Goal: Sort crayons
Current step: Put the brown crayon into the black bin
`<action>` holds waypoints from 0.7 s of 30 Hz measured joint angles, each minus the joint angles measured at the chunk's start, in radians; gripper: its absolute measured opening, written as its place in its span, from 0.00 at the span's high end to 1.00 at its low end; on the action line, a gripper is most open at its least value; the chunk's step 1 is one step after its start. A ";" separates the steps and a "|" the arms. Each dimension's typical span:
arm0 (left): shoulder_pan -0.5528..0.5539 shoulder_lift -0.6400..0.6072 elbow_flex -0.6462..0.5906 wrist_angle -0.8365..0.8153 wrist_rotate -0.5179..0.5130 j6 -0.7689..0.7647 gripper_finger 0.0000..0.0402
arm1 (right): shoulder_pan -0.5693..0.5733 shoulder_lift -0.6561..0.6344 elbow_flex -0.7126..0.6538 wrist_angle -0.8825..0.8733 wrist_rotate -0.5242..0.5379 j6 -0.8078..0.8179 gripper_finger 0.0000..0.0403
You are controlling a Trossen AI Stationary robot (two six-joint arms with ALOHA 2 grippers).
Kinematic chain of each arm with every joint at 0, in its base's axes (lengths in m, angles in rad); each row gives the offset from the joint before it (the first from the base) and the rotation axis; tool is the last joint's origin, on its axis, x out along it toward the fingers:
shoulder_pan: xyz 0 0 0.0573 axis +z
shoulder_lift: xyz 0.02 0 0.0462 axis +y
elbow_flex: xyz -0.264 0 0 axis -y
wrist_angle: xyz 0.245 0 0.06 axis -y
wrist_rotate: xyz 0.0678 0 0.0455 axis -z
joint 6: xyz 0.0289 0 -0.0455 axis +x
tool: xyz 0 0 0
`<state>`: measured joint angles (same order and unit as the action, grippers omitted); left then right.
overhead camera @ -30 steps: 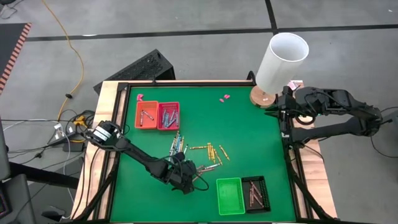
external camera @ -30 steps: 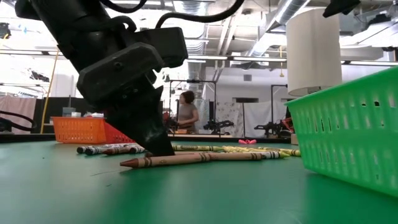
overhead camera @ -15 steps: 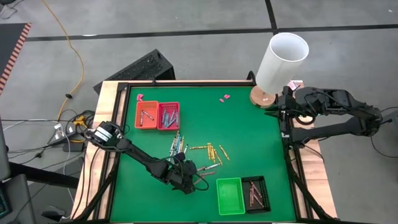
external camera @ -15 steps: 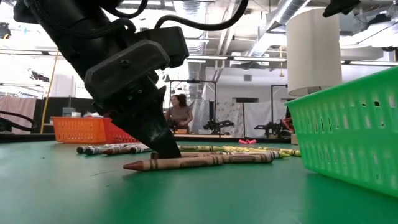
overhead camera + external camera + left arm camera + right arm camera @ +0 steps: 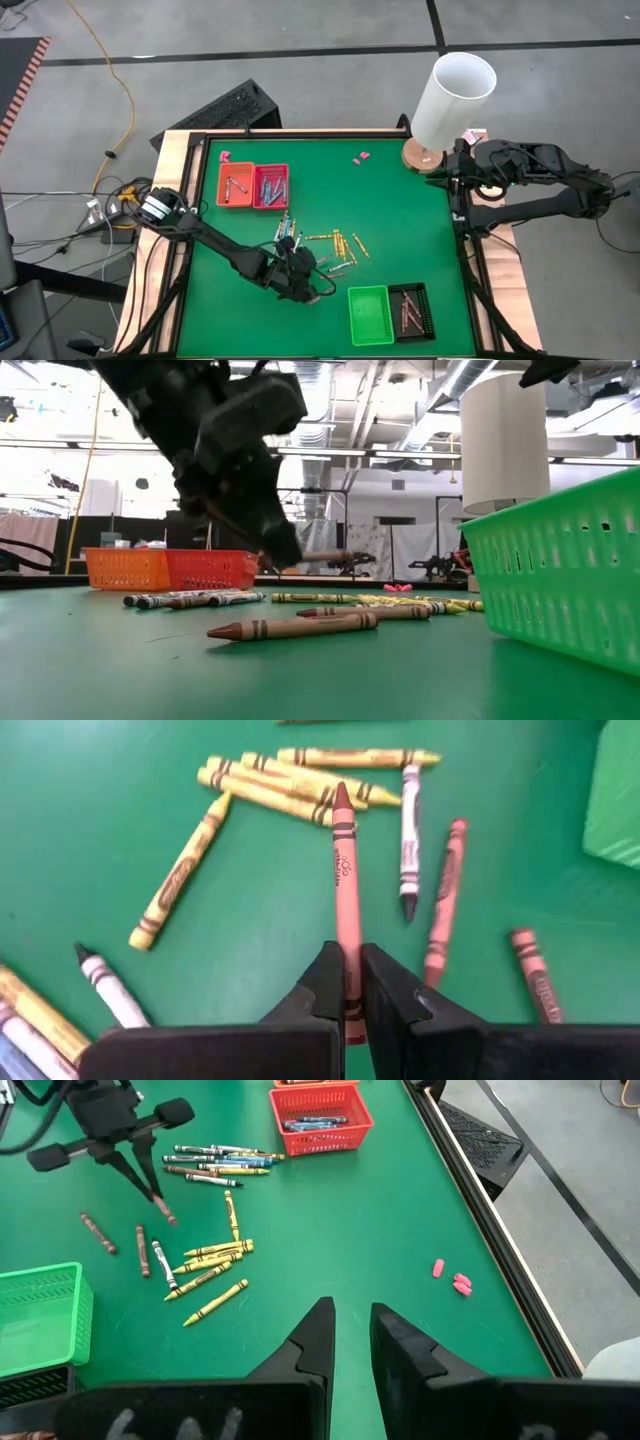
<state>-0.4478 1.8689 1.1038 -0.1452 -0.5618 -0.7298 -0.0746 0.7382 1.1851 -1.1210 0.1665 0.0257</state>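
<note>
Table [image 5: 400, 210]: green mat inside a dark frame, wood edge outside it. White cylinder [image 5: 452, 98] on a round wooden base at the far right corner. Trays next: orange tray [image 5: 236, 185] and red tray [image 5: 271, 186] side by side on the far left, each with a few crayons in it; green tray [image 5: 368, 314] empty and black tray [image 5: 413, 311] holding brown-red sticks at the near edge.

Left gripper [image 5: 306, 278] is raised off the mat just left of the green tray, fingers pinched tight on a brown-red crayon [image 5: 345, 890]. Held by its butt end, pointed tip forward, paper wrapper with dark bands; small print on the wrapper, too small to read.

Right gripper [image 5: 348, 1342] waits at the table's right edge beside the cylinder, fingers a narrow gap apart, nothing between them.

Loose crayons [image 5: 335, 243] lie mid-table: yellow ones fanned together, grey and blue ones nearer the red tray, a few brown-red ones on the mat near the green tray. All thin, paper-wrapped, banded near the ends.

Pink scraps [image 5: 361, 157] at the far side, smallest of all.
</note>
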 joint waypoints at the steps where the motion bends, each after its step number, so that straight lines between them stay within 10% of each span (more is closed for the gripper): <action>1: 0.003 -0.003 0.000 0.020 0.000 0.017 1.00 | 0.000 0.000 0.000 0.000 0.000 0.000 0.83; 21: 0.097 0.000 0.144 0.464 0.136 0.487 1.00 | 0.000 0.000 0.000 0.003 0.000 0.001 0.83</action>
<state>-0.3506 1.8690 1.2483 0.3191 -0.4254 -0.2429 -0.0746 0.7383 1.1851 -1.1179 0.1661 0.0265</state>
